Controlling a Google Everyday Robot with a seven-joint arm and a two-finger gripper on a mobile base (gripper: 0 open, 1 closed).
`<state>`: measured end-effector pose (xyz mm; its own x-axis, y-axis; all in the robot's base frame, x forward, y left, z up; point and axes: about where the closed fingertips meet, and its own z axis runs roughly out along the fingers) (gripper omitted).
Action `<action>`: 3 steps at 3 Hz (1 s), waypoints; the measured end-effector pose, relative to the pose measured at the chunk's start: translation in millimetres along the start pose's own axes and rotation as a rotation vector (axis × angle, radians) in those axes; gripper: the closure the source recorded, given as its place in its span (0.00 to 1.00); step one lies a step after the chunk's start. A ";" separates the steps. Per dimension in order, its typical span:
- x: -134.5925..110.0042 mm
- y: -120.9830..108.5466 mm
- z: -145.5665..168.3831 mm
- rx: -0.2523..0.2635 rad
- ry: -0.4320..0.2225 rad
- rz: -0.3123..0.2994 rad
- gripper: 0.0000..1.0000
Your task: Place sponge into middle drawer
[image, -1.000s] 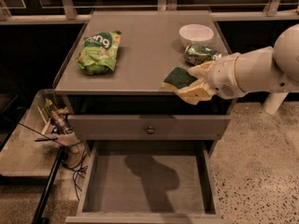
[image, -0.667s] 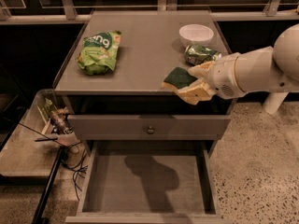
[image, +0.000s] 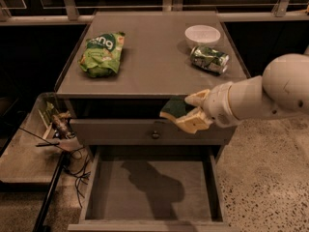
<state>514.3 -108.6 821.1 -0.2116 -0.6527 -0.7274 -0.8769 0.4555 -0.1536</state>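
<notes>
Reaching in from right on pale arm: claw, pinched narrow onto sponge, one finger above, one below. Dark green face of sponge up, yellow foam edge beneath. Held in air just in front of front edge of surface, level with dark gap above closed drawer front with small round knob. Not touching surface. Below and forward: middle drawer, pulled open, shadow of arm across its floor. Sponge not yet inside.

On surface: light-green snack bag at left, white bowl at back right, green can on its side just in front of bowl.

Against a second ago: claw and sponge lower, dropped from above right front corner of surface to below its edge, shifted slightly left. Grip unchanged. Bag, bowl, can and drawer in same places.
</notes>
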 end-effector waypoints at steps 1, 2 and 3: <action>25.9 29.4 22.5 -0.051 0.020 0.032 1.00; 44.4 49.7 41.3 -0.074 0.032 0.052 1.00; 64.5 63.3 57.9 -0.071 0.044 0.070 1.00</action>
<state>470.1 -86.9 725.7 -0.2906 -0.6479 -0.7041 -0.8873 0.4579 -0.0552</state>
